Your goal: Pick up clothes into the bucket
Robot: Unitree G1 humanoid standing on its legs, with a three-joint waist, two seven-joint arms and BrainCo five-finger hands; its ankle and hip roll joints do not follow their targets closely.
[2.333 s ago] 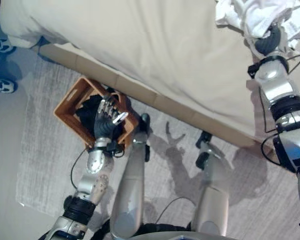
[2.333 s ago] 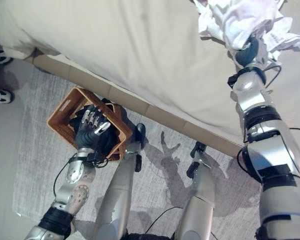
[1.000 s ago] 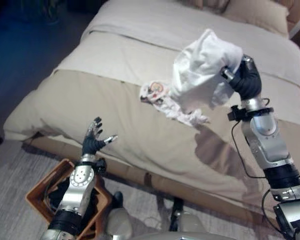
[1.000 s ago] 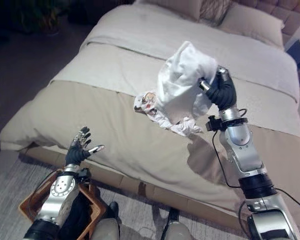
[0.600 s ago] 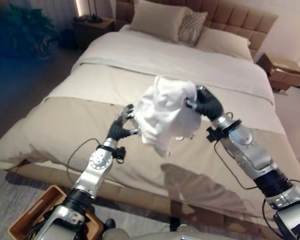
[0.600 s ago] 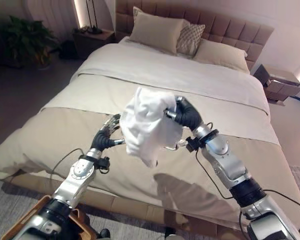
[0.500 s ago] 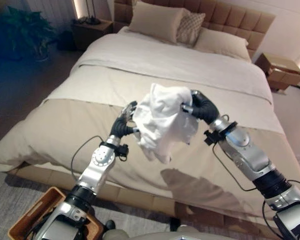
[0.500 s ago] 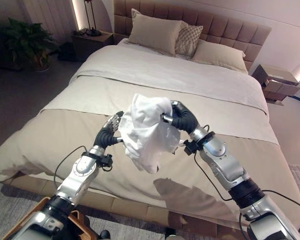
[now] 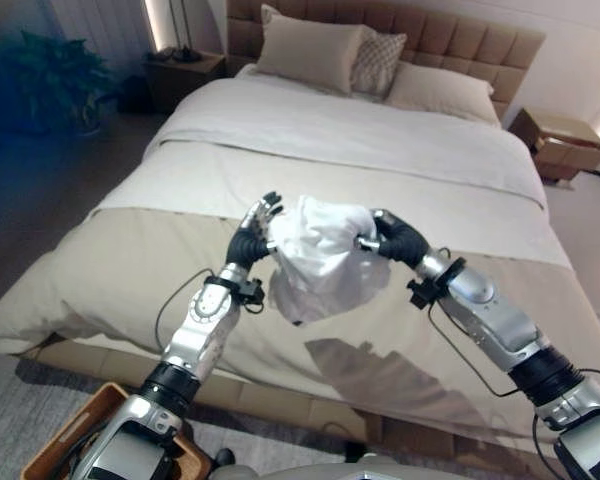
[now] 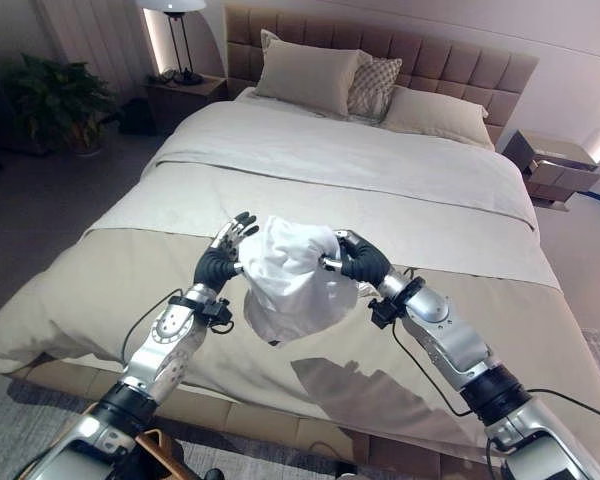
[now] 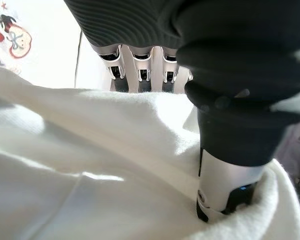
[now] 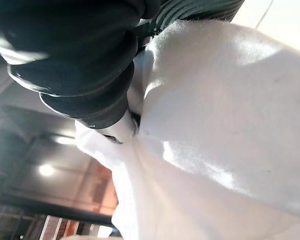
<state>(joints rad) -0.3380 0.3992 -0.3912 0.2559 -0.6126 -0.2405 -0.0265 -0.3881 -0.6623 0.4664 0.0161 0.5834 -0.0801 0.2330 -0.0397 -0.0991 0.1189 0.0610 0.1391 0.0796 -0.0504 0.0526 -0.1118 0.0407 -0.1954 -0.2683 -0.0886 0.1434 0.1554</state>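
White garment bunched between robot hands, fingers partly hidden.

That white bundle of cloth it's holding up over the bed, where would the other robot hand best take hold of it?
The crumpled white cloth hangs from the right robot hand, bunched at its top. The left robot hand with straight fingers already rests against the bundle's left flank. It should probably grip that upper bunched part from the left side, opposite the right hand: the loose lower folds dangle and would likely slip.
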